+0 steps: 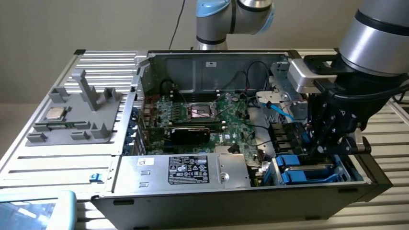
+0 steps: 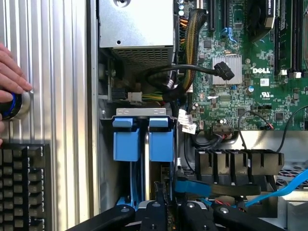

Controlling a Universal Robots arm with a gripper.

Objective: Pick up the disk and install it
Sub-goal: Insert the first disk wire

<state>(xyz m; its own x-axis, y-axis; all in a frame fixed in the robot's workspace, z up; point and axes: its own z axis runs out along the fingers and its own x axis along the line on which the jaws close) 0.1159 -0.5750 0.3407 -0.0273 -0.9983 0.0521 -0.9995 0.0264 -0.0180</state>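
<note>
The flat silver-grey hard drive in its bright blue plastic carrier (image 1: 305,170) (image 2: 161,144) sits down in the drive bay at the corner of the open black sheet-steel computer case (image 1: 243,201), on the exterior view's right. So the pick-up looks done, and by my judgement the seating is at or near its end. The black claw (image 1: 317,154) (image 2: 161,206) reaches into the bay directly over the carrier; whether it is clamped on the drive or has let go I cannot tell.

The carrier is glossy moulded plastic with two squared handles and a thin metal edge between them. Beside it lie a matte, crowded green circuit board (image 1: 211,120), a dull silver metal box with a black-and-white label (image 1: 185,170), and looping black cables — all on a ribbed aluminium tabletop (image 1: 38,163).
</note>
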